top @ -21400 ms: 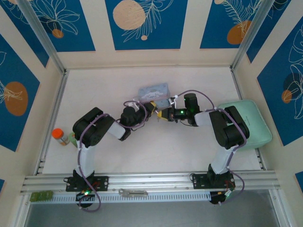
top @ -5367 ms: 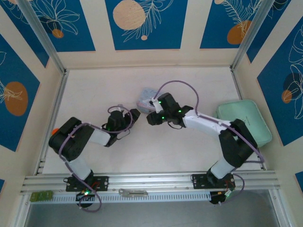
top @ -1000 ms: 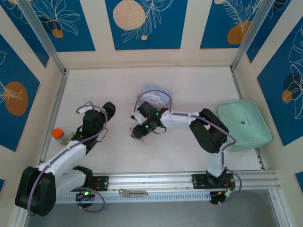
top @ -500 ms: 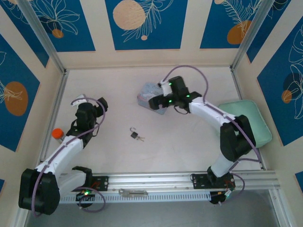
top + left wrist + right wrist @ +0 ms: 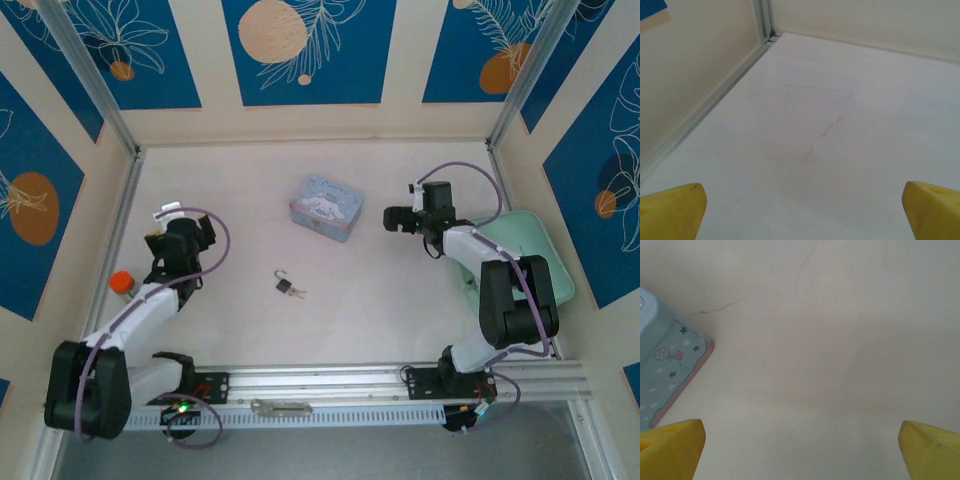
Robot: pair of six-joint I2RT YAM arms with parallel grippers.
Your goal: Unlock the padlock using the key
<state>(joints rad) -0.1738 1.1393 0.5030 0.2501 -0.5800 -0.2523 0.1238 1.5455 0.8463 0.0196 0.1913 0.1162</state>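
The padlock (image 5: 284,285), a tiny dark body with a thin silvery shackle, lies alone on the white table, in front of the tin. The slim pale key (image 5: 298,293) pokes out at its lower right; whether it sits in the lock is too small to tell. My left gripper (image 5: 170,232) is far left of it, open, its yellow fingertips (image 5: 671,209) wide apart over bare table. My right gripper (image 5: 395,218) is at the right, facing the tin, open too, with nothing between its fingertips (image 5: 670,447).
A pale blue cartoon-printed tin (image 5: 325,206) stands at centre back, its corner (image 5: 665,365) in the right wrist view. A mint green tray (image 5: 520,260) lies at the right wall. An orange-capped bottle (image 5: 122,285) stands at the left wall. A flat silvery bar (image 5: 282,407) rests on the front rail.
One second ago the right gripper was down at the padlock; it has since let go, lifted over the tin and drawn back right. The left arm has pulled back toward the left wall.
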